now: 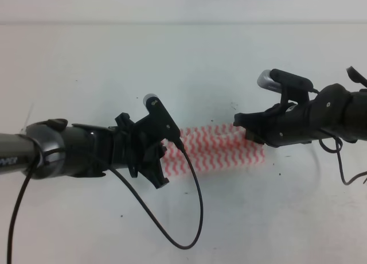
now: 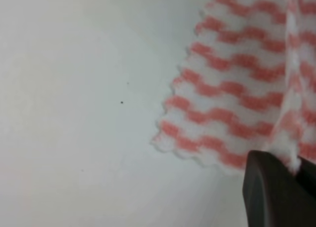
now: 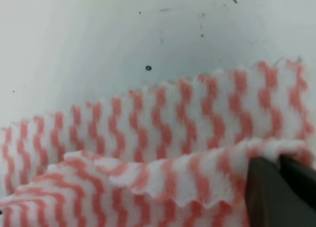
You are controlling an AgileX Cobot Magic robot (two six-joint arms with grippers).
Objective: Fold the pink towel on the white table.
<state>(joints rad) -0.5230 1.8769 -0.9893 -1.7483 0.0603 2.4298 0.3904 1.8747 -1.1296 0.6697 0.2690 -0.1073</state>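
**A:** Item one, location?

**B:** The thin rectangular towel with pink-red and white wavy zigzag stripes point(image 1: 215, 149) lies near the centre of the large plain white table with scattered dark specks point(image 1: 183, 63), stretched as a narrow band between the two arms. The right wrist view shows one layer lapped loosely over another, so the fold is judged to be under way, not finished.

**A:** Item two, tools?

**B:** The black left gripper point(image 2: 296, 170) is closed onto a raised ridge of the cloth at the towel's left end; white pile stands pinched between the dark fingers point(image 2: 269, 192). The black right gripper point(image 3: 279, 163) is likewise clamped on a lifted edge at the right end. Holding both ends probably keeps the band taut so that the layer travels evenly.

**A:** Edges?

**B:** Scalloped. In the left wrist view a free corner hangs just beside the grip, off to one side of it. In the right wrist view the far long edge lies flat on the table.

**A:** Room to move?

**B:** Open white surface on every side of the towel; a black cable point(image 1: 189, 218) loops below the left arm, near the cloth and a likely snag.
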